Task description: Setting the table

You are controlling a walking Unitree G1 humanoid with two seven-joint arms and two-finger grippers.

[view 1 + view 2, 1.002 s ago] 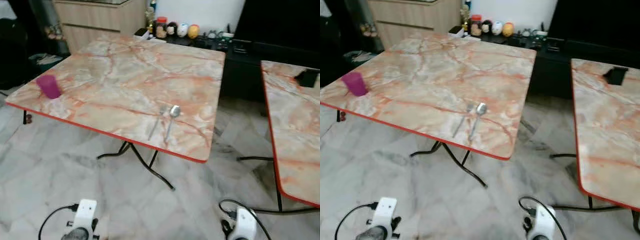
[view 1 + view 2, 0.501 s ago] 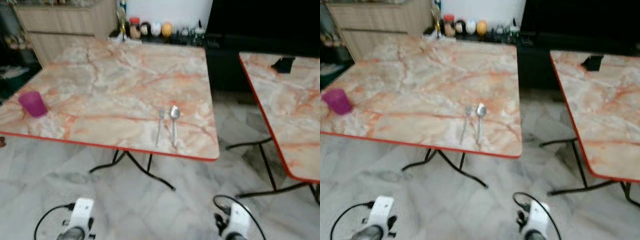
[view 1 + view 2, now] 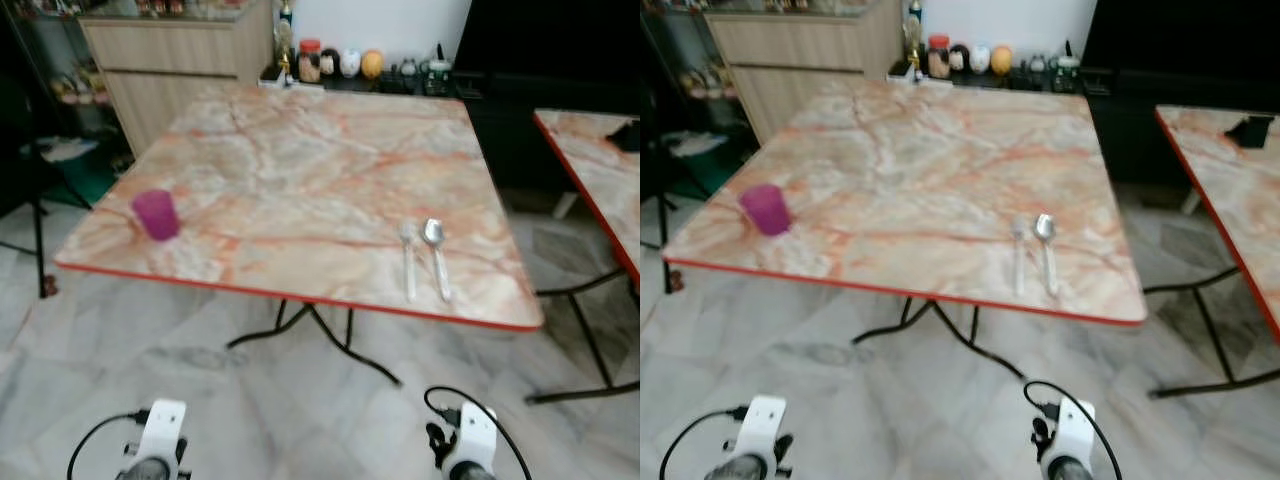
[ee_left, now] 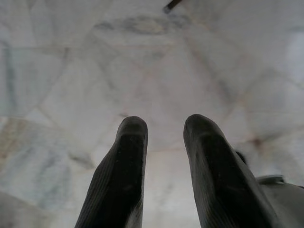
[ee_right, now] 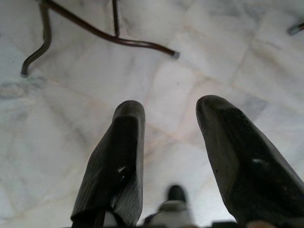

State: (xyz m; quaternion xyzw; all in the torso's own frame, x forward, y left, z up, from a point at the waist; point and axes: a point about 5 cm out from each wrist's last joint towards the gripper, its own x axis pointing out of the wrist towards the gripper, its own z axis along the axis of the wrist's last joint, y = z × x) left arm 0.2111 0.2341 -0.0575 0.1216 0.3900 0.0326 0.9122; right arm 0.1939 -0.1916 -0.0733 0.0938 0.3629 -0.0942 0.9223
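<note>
Steel fork (image 3: pixel 408 258) and spoon (image 3: pixel 436 255) by the table (image 3: pixel 300 170)'s near right corner look light, stiff, slippery, best pinched mid-handle, while left gripper (image 4: pixel 164 130) and right gripper (image 5: pixel 168 114) hang parted, empty.

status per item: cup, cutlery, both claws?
purple cup: upright on the marble table, near its left front corner, contents cannot be told
fork: flat on the table, near the front right edge
spoon: flat, just right of the fork, bowl away from the robot
left claw: open, empty, over the floor
right claw: open, empty, over the floor
</note>
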